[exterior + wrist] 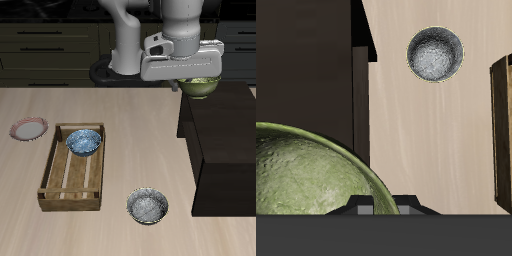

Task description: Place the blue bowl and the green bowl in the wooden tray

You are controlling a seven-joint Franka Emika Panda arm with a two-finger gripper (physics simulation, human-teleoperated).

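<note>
The green bowl (201, 88) hangs just under my gripper (196, 79), over the back edge of a dark raised block. In the wrist view the green bowl (306, 178) fills much of the frame, and its rim runs in between the fingertips of my gripper (381, 203), which is shut on it. Inside the wooden tray (50, 176), at its far end, sits the blue bowl (84, 141). Only one plank edge of the wooden tray (502, 130) shows in the wrist view.
A grey-white speckled bowl (148, 206) (436, 53) stands near the table's front edge beside the tray. A small pink-rimmed plate (29, 128) lies beyond the tray's other side. The dark raised block (225, 150) (306, 60) takes up one side of the table.
</note>
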